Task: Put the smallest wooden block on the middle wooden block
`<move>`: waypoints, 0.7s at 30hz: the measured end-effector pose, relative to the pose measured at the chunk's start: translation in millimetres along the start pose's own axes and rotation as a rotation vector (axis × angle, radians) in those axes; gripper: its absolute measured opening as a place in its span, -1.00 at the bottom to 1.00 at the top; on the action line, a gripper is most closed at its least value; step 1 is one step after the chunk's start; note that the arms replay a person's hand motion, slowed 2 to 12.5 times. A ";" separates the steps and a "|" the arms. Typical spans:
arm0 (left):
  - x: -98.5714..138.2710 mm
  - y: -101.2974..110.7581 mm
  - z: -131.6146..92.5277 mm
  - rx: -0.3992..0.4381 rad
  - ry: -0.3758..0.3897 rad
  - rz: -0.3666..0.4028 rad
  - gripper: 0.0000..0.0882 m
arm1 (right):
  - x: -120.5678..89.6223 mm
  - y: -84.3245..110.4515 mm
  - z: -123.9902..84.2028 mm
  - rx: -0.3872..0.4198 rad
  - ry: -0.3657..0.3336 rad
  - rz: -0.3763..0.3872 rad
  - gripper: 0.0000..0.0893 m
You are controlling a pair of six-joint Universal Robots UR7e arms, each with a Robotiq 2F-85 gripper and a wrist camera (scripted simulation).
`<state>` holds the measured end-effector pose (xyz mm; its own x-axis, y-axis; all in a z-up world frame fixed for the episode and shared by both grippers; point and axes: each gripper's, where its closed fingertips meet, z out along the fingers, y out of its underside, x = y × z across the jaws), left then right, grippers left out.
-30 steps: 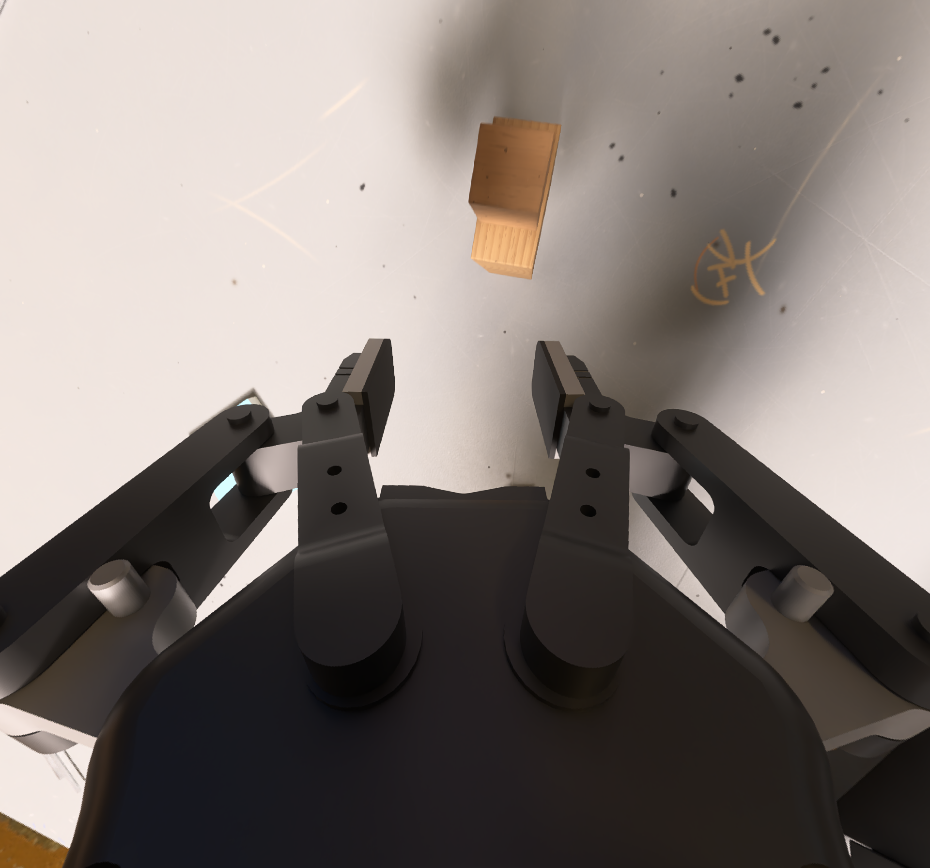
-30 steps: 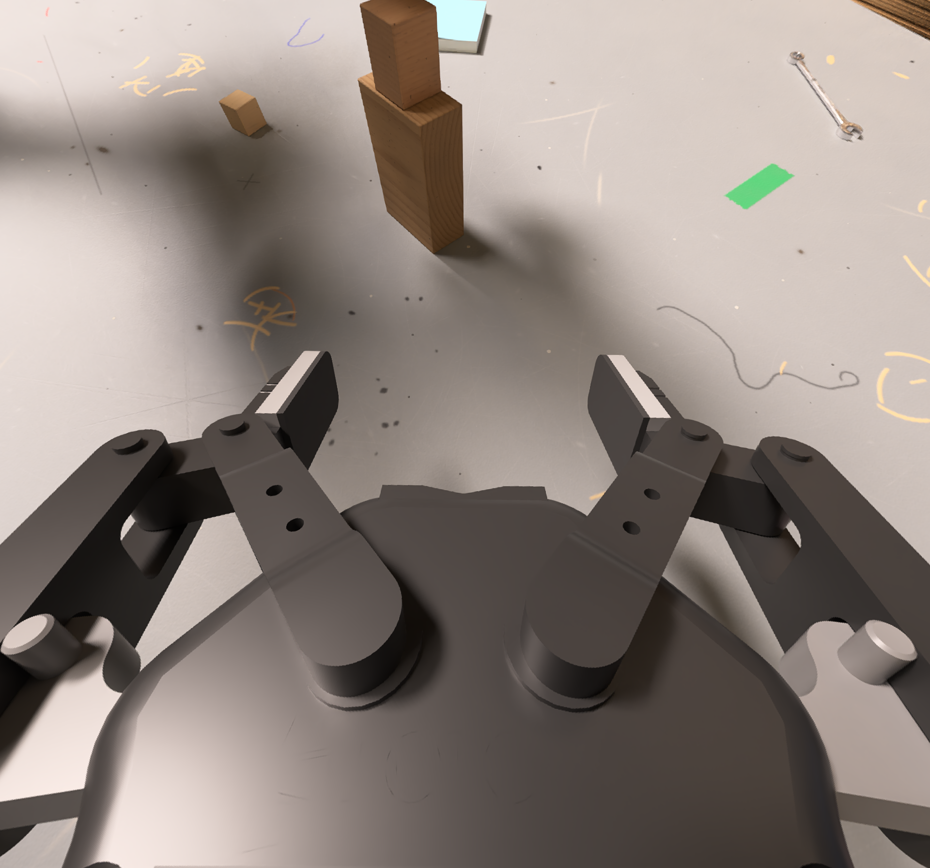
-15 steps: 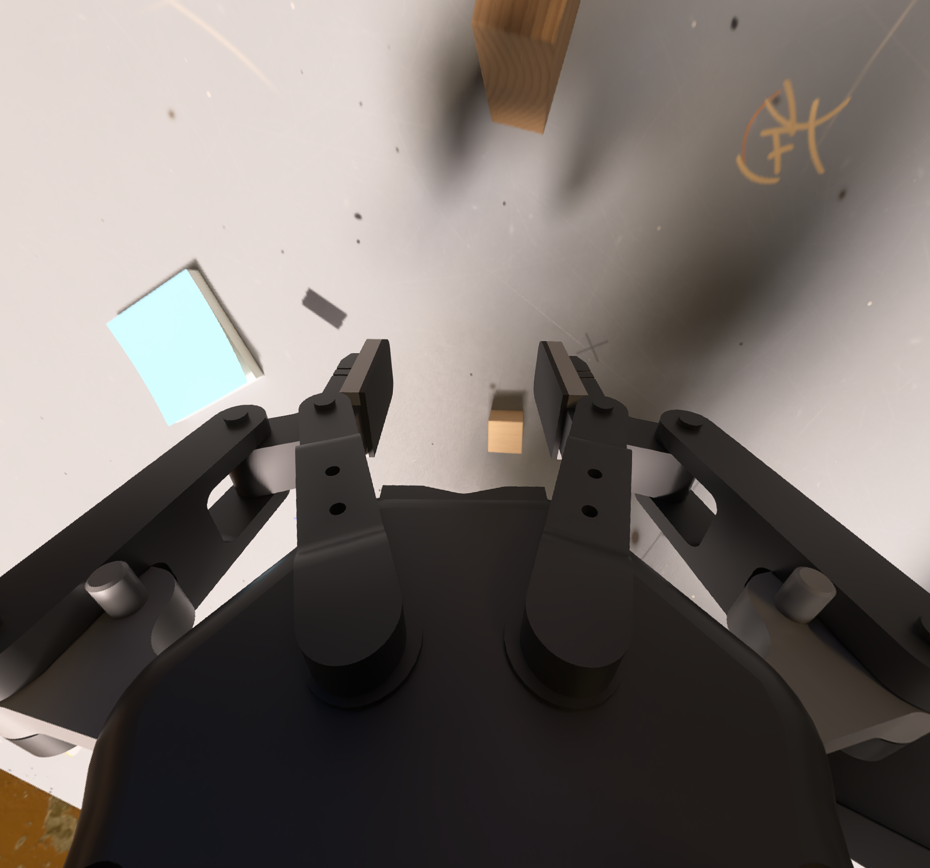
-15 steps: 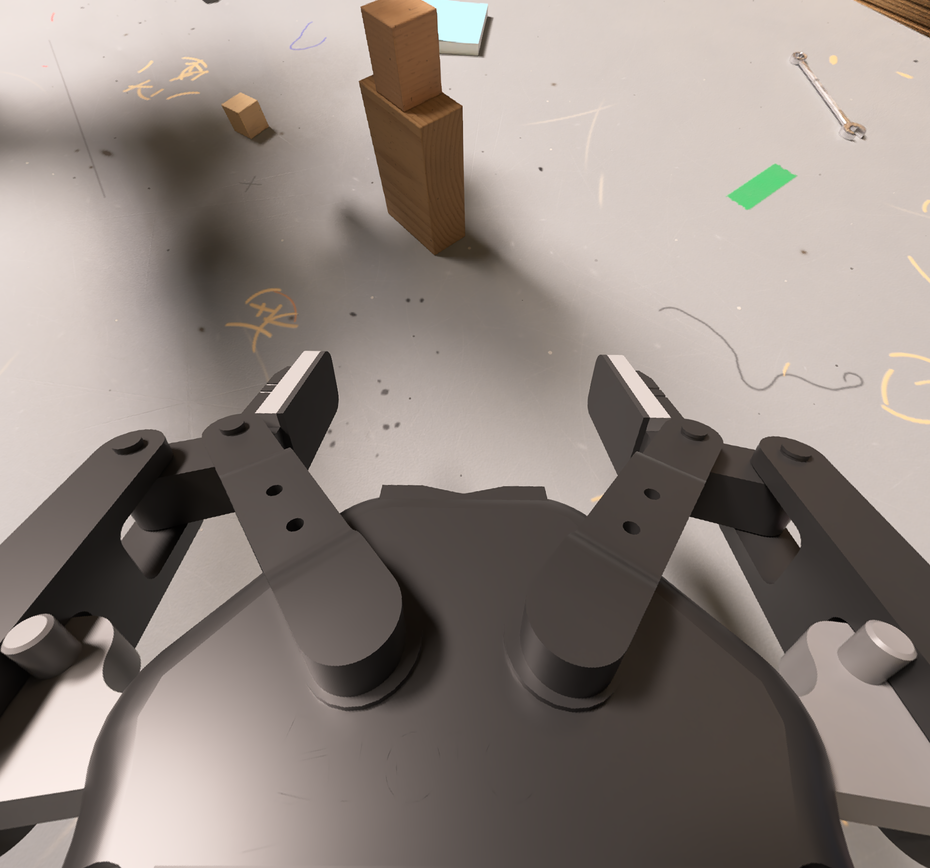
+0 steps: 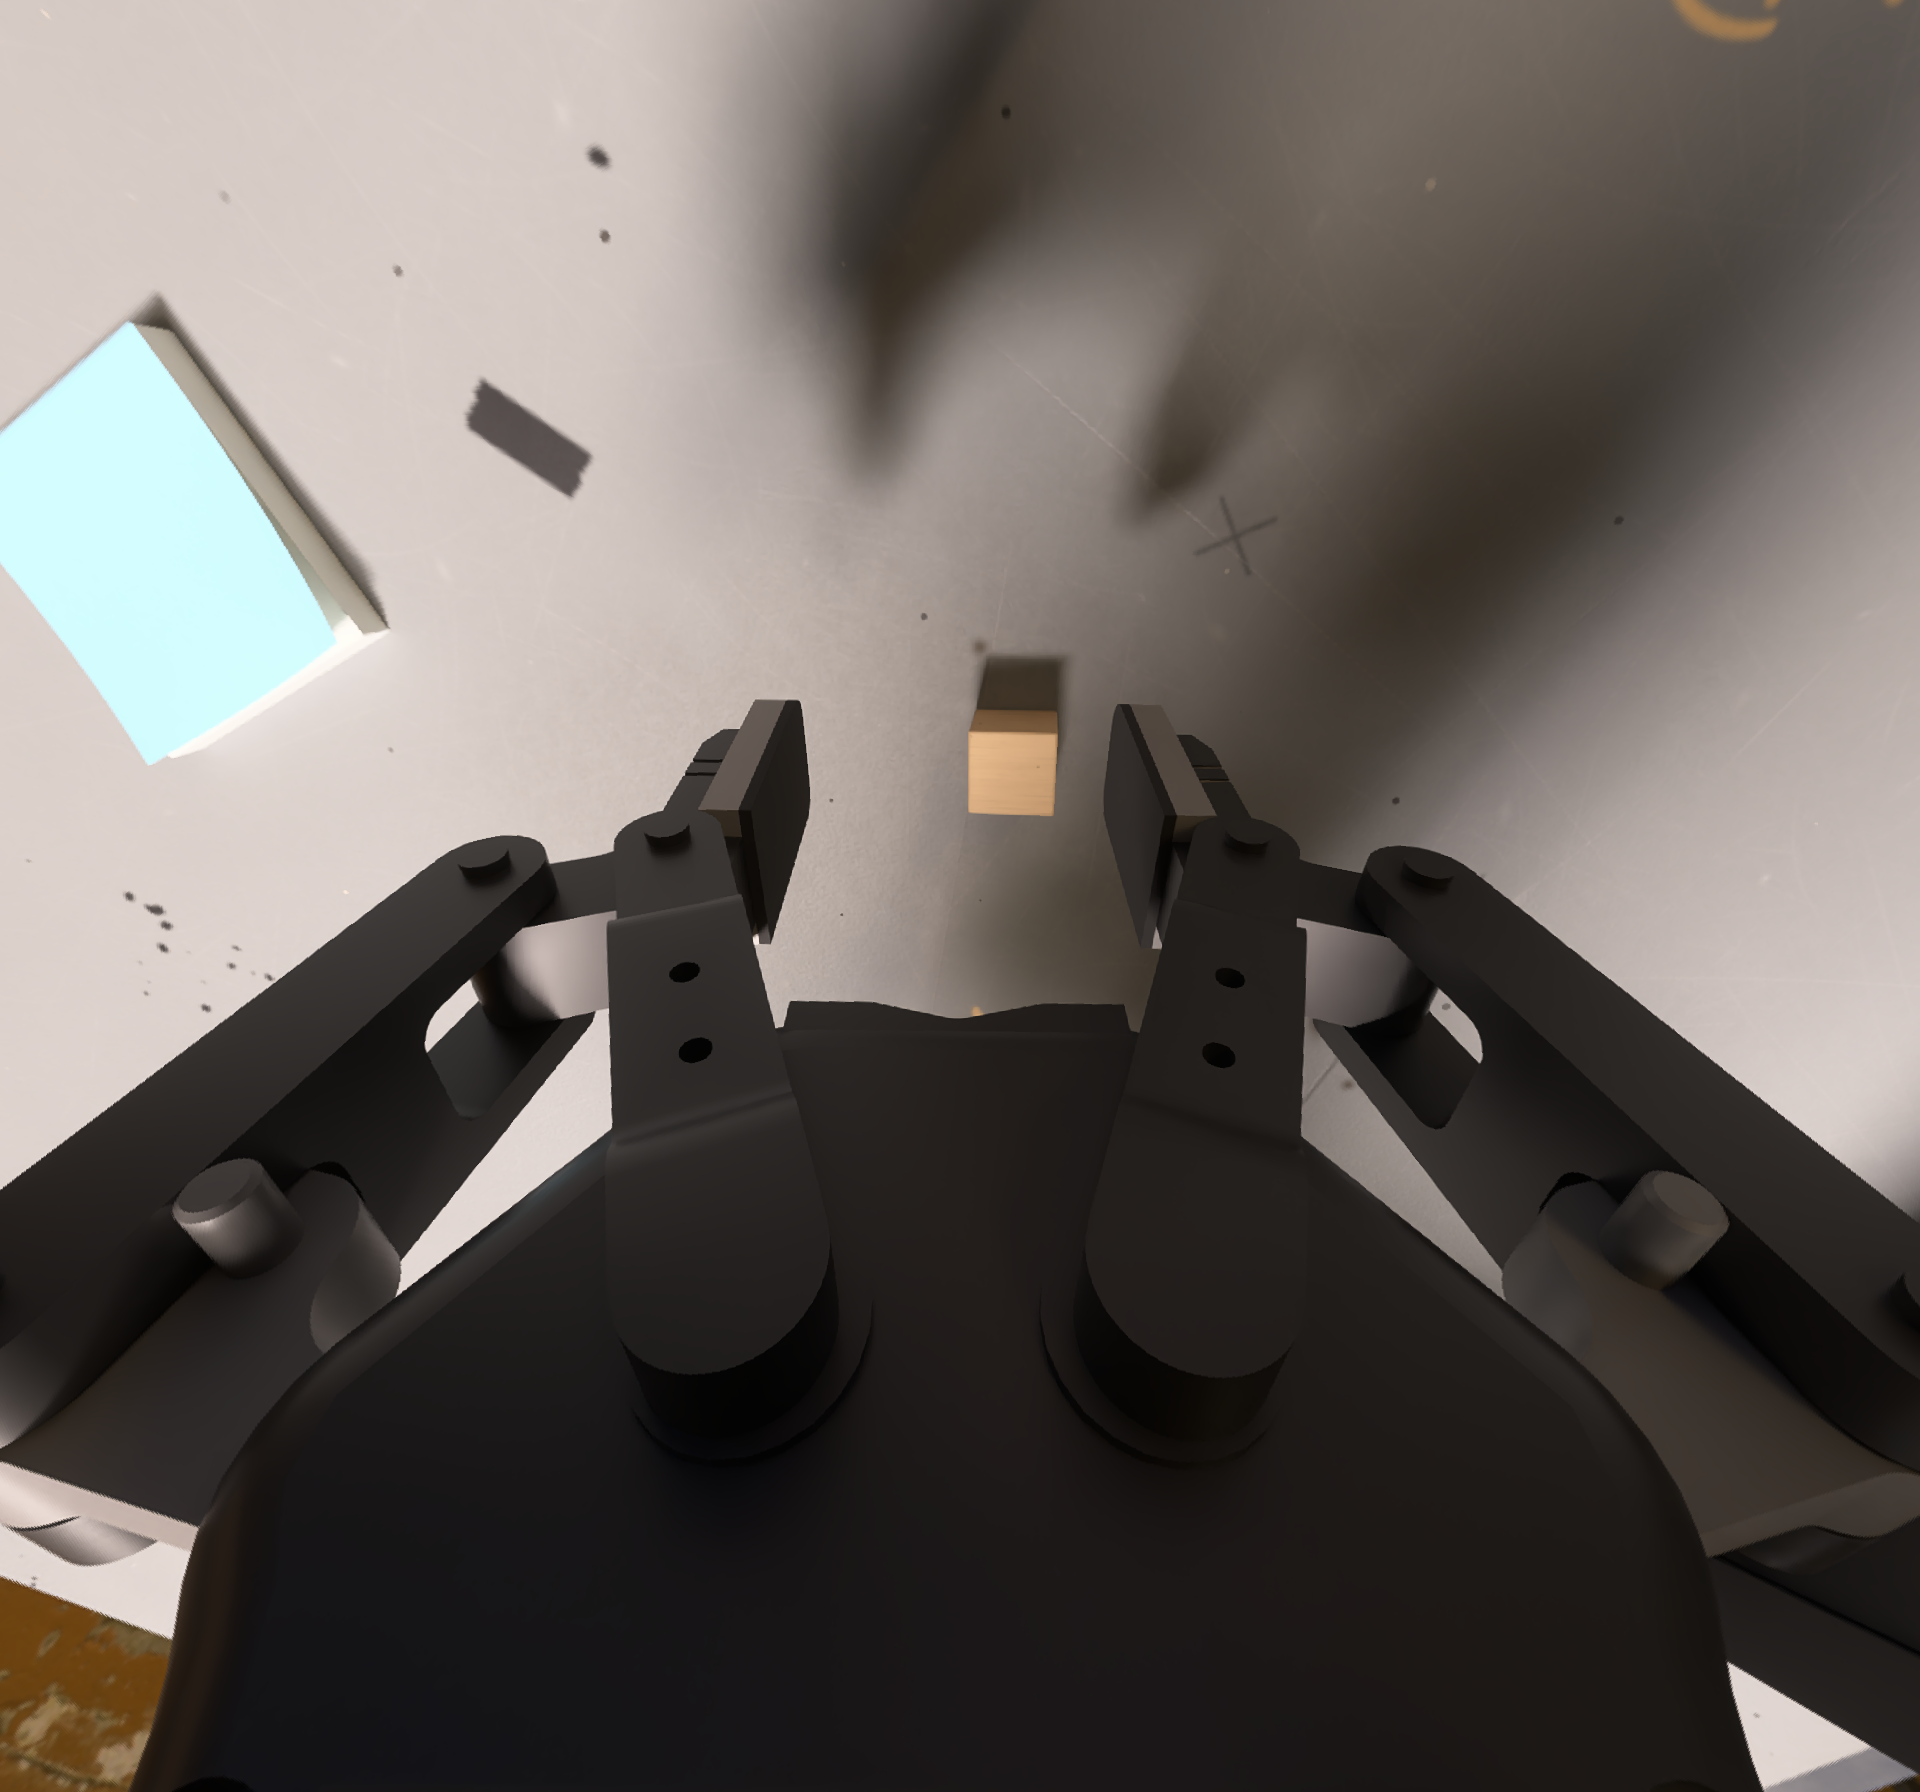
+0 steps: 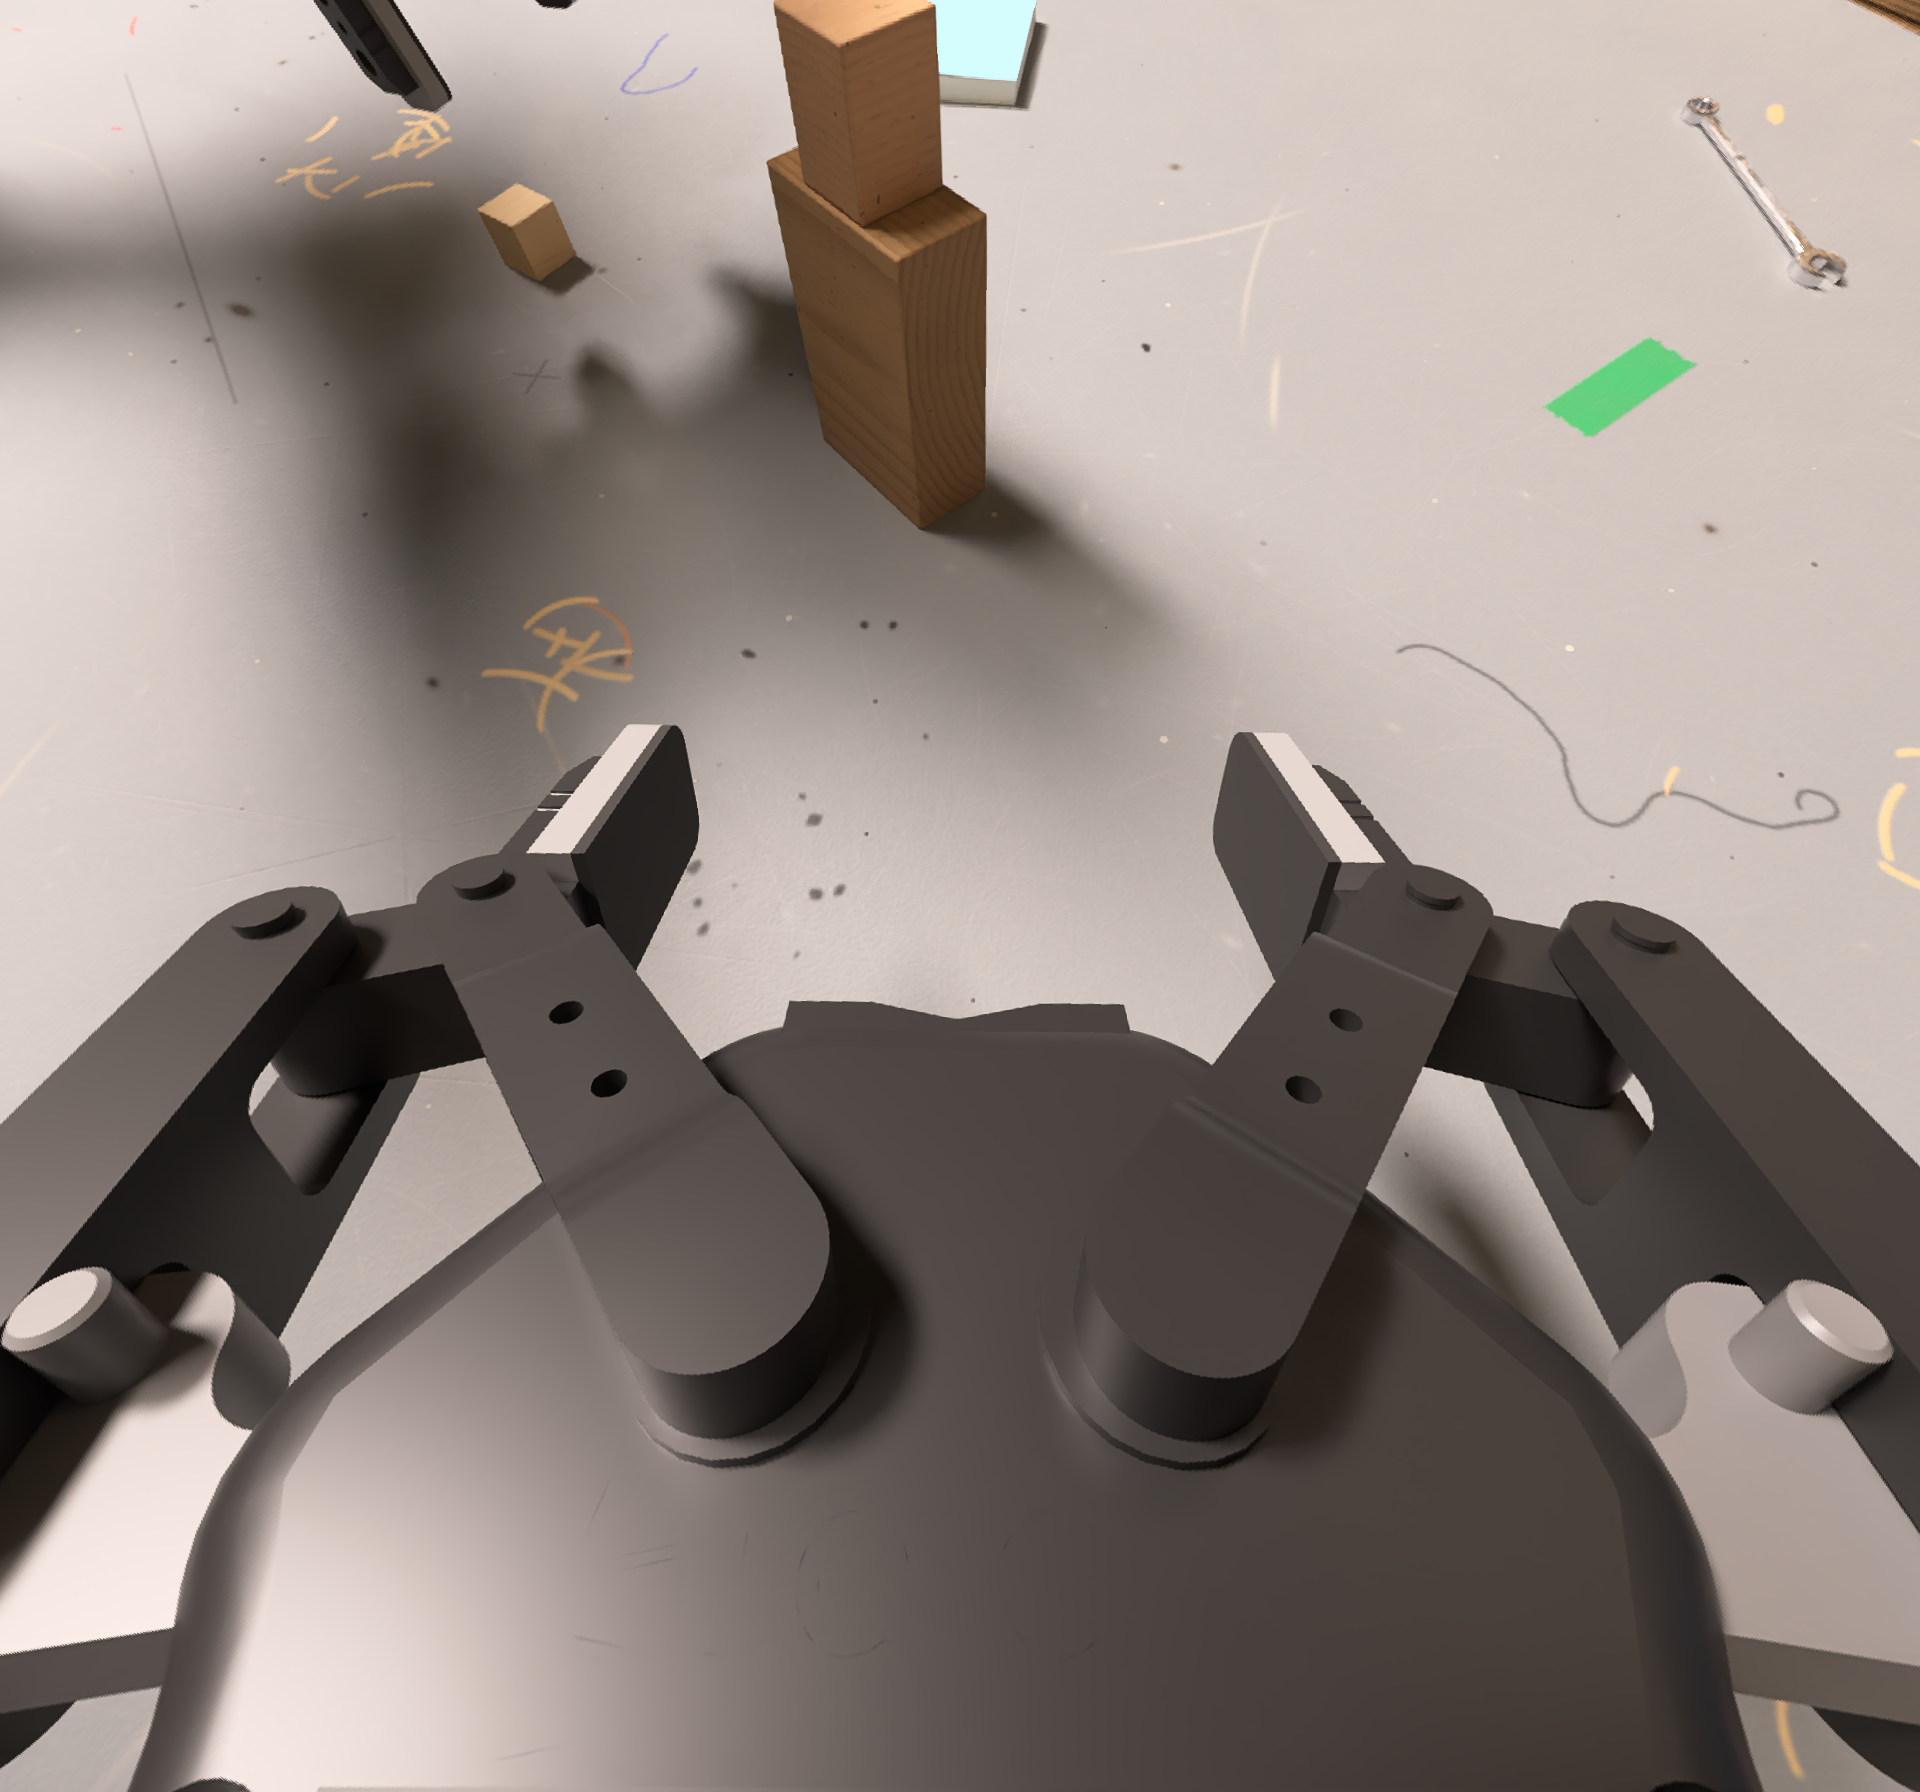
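Grey table (image 5: 416, 132); my left gripper (image 5: 956, 786) fingers spread above small cube (image 5: 1013, 774) mid-frame, right gripper (image 6: 956, 807) spread, empty.

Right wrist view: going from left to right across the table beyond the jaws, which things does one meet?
Smallest wooden block → stack of the middle wooden block standing on the large wooden block → green tape strip → wrench.

You see three wooden blocks (image 6: 894, 329) with visible grain, a matt, scuffed, speckled table (image 6: 1247, 547), a shiny metal wrench (image 6: 1761, 192), and matt dark gripper fingers (image 5: 774, 786).
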<state>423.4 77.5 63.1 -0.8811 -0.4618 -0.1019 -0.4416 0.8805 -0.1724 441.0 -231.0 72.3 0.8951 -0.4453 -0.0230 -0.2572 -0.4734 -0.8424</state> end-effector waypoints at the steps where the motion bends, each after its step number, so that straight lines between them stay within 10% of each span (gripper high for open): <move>1: 0.5 2.2 1.6 -0.006 0.003 0.000 0.17 | -0.5 0.1 0.4 -0.002 -0.001 -0.001 0.91; 21: 3.5 20.7 20.0 -0.024 0.059 -0.023 0.09 | -7.3 -0.9 2.7 -0.015 -0.005 -0.023 0.91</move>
<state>414.6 91.9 39.5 -0.8788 -0.4755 -0.0398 -0.4652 0.8723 -0.1509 435.6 -225.3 71.9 0.9026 -0.4305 -0.0067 -0.2422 -0.4947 -0.8347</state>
